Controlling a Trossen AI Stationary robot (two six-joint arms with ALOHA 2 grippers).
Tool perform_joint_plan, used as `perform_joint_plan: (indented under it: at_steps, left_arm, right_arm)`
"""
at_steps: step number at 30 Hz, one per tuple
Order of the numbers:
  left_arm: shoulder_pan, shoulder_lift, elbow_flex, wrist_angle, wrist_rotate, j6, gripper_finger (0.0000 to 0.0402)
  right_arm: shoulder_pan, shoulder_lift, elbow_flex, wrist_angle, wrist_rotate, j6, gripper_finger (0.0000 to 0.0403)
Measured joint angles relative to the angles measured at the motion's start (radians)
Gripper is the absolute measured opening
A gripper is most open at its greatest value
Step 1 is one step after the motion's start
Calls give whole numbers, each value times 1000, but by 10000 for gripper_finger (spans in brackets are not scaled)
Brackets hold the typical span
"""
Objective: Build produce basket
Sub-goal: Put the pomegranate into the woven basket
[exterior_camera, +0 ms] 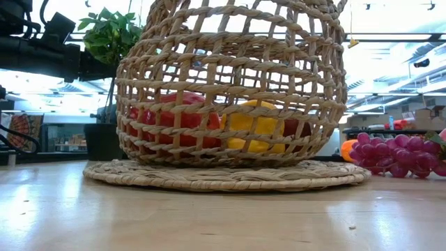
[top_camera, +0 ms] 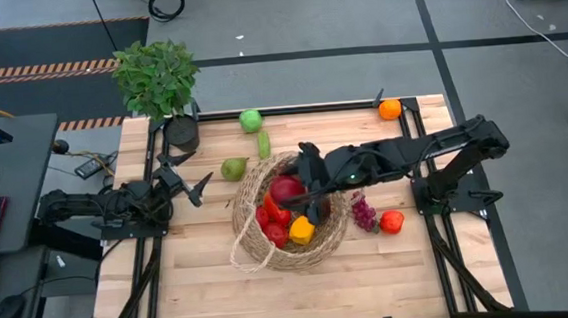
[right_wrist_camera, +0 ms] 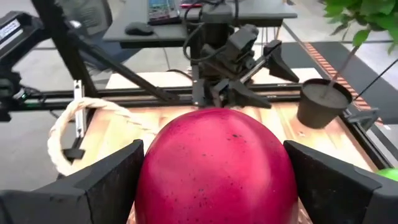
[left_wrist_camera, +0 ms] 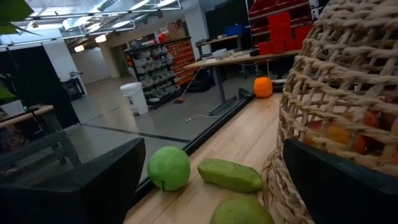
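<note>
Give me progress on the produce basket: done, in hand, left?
Done: red and yellow pieces already lie in the basket. In hand: the right gripper is over the basket, its fingers either side of a dark red fruit. Left: green apple, pear, orange, grapes remain on the table. Left gripper waits open.

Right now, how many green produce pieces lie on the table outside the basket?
3: a green apple near the far edge, a long green piece beside it, a pear left of the basket. None seem hidden.

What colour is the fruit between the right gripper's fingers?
Deep red fruit with tiny dark specks, best in the right wrist view.
</note>
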Motion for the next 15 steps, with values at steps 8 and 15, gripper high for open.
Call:
perform_joint_plan:
  at_steps: [8,15]
  left_arm:
    - [0,2,0,-2,0,1,388]
    - [0,2,0,-2,0,0,388]
  right_arm:
    - [-31,5,18,-102,-21,168,378]
    - [-70,121,193,-329,-108,171,378]
